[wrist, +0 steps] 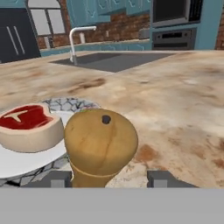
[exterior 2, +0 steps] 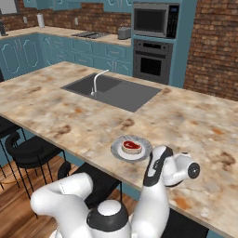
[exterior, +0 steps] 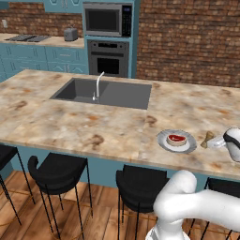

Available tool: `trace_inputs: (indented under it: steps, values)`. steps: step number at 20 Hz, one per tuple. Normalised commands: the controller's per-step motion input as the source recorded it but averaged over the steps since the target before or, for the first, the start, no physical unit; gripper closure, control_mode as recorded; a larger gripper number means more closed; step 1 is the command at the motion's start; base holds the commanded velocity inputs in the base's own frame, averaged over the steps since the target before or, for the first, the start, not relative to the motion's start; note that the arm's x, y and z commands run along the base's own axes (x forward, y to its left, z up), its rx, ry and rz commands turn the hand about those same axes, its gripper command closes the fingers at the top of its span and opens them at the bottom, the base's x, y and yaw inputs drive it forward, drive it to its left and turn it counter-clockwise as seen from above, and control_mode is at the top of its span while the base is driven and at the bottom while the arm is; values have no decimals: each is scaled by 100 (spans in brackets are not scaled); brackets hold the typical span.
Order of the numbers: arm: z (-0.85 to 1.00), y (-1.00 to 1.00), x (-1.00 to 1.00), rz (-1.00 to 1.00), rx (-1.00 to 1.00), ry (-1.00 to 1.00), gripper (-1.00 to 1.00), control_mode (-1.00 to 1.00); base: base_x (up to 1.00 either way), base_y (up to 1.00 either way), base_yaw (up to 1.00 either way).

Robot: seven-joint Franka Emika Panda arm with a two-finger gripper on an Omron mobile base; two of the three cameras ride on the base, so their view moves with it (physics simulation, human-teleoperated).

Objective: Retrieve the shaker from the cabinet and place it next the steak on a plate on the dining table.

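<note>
Marbled dining table (exterior: 70, 122) bears the plate (exterior: 162, 141) with the steak (exterior: 176, 139); the shaker (wrist: 99, 146) stands on the stone just beside the plate, so placement looks nearly done. Gripper (wrist: 109, 179) fingers flank its narrow middle; whether they touch it cannot be told, and only retreat remains.

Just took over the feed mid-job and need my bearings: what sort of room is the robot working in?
A rendered home kitchen, by the look of it: a marbled island counter with an inset sink and tap, a built-in microwave over an oven against brick, and black bar stools alongside.
</note>
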Motion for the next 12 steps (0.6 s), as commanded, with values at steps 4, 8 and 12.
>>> trace_inputs:
  steps: [4,8,12]
  values:
    - [0,7,-32,1,-11,-4,-100,-100,0,0,0]
    - [0,26,-36,3,-18,-4,-100,-100,0,0,0]
    - [26,28,-19,2,-16,0,-100,-100,0,0,0]
